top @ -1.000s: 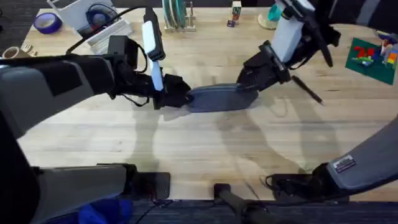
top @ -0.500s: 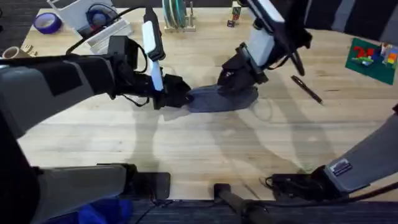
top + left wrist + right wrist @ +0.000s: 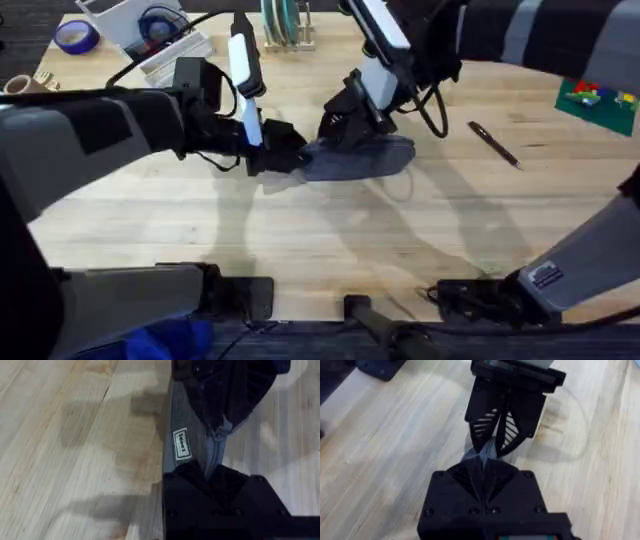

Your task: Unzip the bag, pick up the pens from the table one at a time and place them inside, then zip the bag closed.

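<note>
With the bag (image 3: 355,158) lying mid-table (image 3: 300,240), the left end effector (image 3: 285,152) is clamping its end while the right end effector (image 3: 335,128), pinching the zipper, should be pulling straight along the teeth.

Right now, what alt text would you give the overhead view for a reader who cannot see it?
Two robot arms work a grey-blue bag at the middle of a light-wood table: the left gripper holds its left end, the right gripper is down on its top. One dark pen lies alone to the right.
</note>
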Motion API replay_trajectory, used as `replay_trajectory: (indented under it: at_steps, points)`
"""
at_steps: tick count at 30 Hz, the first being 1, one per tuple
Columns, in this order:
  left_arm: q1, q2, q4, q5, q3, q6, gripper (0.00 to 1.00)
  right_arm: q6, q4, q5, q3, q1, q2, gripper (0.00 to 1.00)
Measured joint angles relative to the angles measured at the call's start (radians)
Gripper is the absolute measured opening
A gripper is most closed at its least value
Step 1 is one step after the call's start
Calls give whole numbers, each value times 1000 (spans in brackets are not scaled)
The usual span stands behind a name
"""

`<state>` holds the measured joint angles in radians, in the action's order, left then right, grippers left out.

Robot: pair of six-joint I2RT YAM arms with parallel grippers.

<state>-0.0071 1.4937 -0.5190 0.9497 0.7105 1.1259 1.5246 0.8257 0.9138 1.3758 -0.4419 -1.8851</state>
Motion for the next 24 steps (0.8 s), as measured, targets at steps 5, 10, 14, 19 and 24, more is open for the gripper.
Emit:
replay_trajectory:
  at_steps: [5, 10, 14, 19, 24]
  points:
    - [0, 0, 0, 0, 0, 0, 42, -21, -8, 0, 0, -5, 0, 30]
    - [0, 0, 0, 0, 0, 0, 42, -29, -8, 0, 0, -5, 0, 30]
    - [0, 0, 0, 0, 0, 0, 42, -29, -8, 0, 0, -5, 0, 30]
    - [0, 0, 0, 0, 0, 0, 42, -29, -8, 0, 0, -5, 0, 30]
    - [0, 0, 0, 0, 0, 0, 42, -34, -8, 0, 0, -5, 0, 72]
